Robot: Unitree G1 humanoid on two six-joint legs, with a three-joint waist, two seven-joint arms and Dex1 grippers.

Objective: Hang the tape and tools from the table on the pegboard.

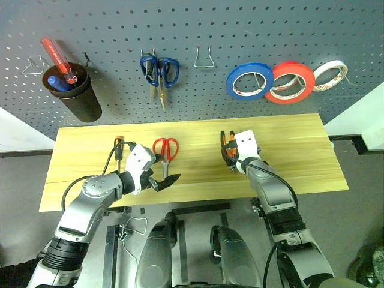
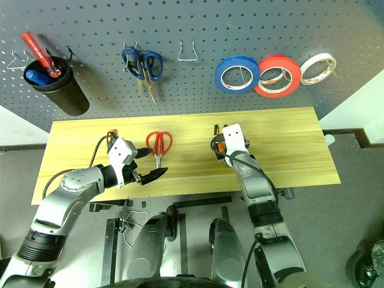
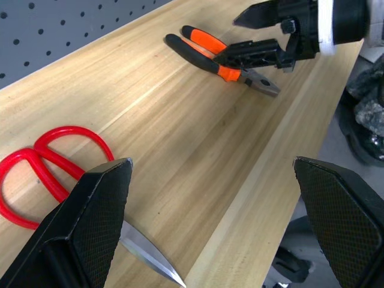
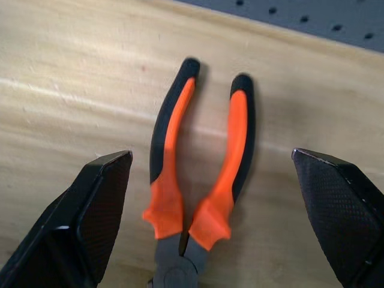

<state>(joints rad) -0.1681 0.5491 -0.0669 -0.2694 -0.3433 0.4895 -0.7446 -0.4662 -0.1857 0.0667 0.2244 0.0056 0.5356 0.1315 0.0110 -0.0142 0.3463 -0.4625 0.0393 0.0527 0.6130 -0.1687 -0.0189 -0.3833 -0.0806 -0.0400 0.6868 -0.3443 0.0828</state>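
Pliers [image 4: 198,174]: flat on the table [image 1: 300,150], right of its middle, orange-and-black handles pointing toward the pegboard [image 1: 240,30], handles a little apart, grey nose toward the table's near edge.
Right gripper [image 4: 216,222]: spread wide, grasping nothing — one black finger on each side of the pliers' joint, bare wood between each finger and the handles.
Red scissors [image 1: 166,150]: on the table left of the pliers, loops toward the pegboard, blade tip toward the near edge; bare wood between scissors and pliers.
Left gripper [image 1: 162,174]: open and empty, over the table by the scissors' blades; in the left wrist view the blade tip pokes out just beside one finger. Whether it touches the blade, I cannot tell.
Small screwdriver [image 1: 119,147]: left of the scissors on the table, partly hidden behind the left wrist.
Blue tape [image 1: 249,80]: already on the pegboard, above and right of the pliers, just beside a red-orange roll [image 1: 292,82] and a white roll [image 1: 329,75].
Pegboard, other items: blue scissors [image 1: 159,72] above the red ones; an empty wire hook [image 1: 205,57] to their right; a black cup [image 1: 75,90] with a red-handled screwdriver [image 1: 57,57] far left.
Table surface: light wood — its right end is bare, and a clear strip runs along the near edge.
Room: grey floor beyond the table's ends.
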